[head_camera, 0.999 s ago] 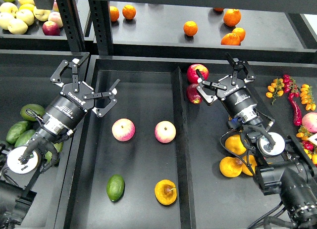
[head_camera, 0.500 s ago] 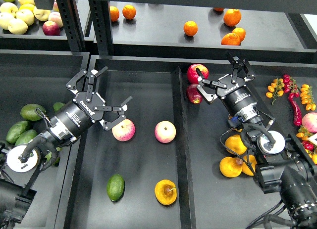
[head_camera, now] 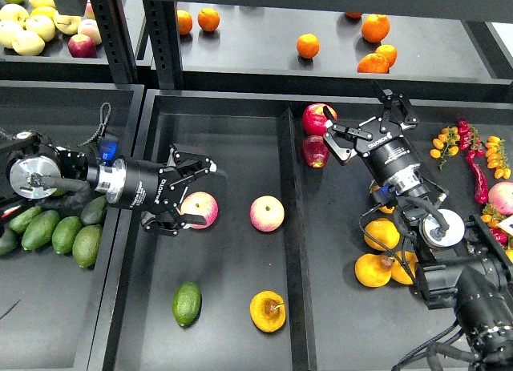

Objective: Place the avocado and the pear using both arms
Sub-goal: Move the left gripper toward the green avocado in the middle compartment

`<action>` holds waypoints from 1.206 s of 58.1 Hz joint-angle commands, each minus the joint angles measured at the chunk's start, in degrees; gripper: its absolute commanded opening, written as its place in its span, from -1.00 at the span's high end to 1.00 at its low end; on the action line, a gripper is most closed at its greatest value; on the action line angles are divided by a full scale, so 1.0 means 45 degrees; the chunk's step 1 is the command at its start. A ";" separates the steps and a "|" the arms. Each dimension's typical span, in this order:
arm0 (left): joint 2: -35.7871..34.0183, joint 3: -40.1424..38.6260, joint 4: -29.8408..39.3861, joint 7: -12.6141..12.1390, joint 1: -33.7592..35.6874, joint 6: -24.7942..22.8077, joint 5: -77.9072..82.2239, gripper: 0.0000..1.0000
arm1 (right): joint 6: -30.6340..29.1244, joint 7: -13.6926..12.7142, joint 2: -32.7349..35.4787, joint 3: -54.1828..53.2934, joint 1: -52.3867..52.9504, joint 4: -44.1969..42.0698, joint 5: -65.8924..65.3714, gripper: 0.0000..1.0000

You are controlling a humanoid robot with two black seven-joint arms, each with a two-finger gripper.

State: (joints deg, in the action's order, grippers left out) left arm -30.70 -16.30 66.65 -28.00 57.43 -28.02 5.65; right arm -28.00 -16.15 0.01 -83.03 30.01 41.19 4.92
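Already glossy green egg-shaped avocado [head_camera: 187,304] and round yellow-orange pear [head_camera: 268,311] seen lying side by side in centre tray, free of both arms. Left end effector [head_camera: 195,196] spread wide beside pink-yellow apple [head_camera: 199,209], nothing held. Right end effector [head_camera: 367,132] open, empty. Apple best left unnudged on the way down.

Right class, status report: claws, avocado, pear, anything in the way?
Left claw open, empty, beside an apple. Right claw open, empty. Avocado and pear lie in centre tray.
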 commanded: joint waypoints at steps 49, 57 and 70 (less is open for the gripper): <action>0.0786 0.5086 -0.0103 0.0000 0.2863 0.0005 0.0874 -0.84 | 0.0000 -0.0103 -0.0001 -0.0454 0.0226 -0.0111 0.0041 -0.99; 0.0747 0.5106 -0.0104 0.0000 0.2824 0.0005 0.0894 -0.84 | 0.0000 -0.0142 -0.0001 -0.0454 0.0324 -0.0111 0.0099 -0.99; 0.0864 0.5477 -0.0045 0.0000 0.2766 0.0005 0.1343 -0.83 | 0.0000 -0.0142 -0.0001 -0.0435 0.0422 -0.0131 0.0099 -0.99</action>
State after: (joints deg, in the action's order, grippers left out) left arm -27.02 7.72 66.31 -28.00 69.92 -28.00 10.92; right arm -28.00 -16.78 0.00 -85.08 31.81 40.68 5.36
